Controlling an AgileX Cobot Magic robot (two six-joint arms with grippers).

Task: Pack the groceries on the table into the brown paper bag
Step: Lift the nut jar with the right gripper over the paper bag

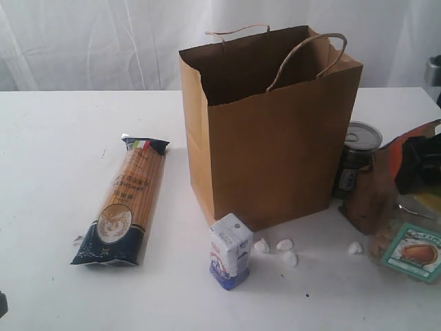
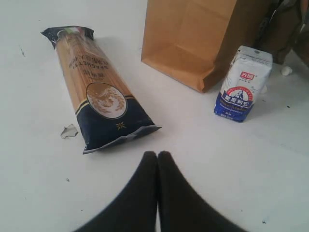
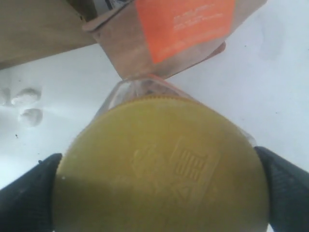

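A pale, softly lit curtain (image 1: 83, 41) hangs behind.

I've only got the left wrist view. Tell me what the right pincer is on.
Observer: The right pincer is closed on the yellow-lidded jar, with a finger against each side of its lid.
Operator: Report the top of the brown paper bag; I see only its base.
Observer: It stands upright with its mouth wide open.
Operator: Name what the small blue-white carton hides from me.
Observer: Three small white lumps lie on the table beside the carton, in front of the bag.
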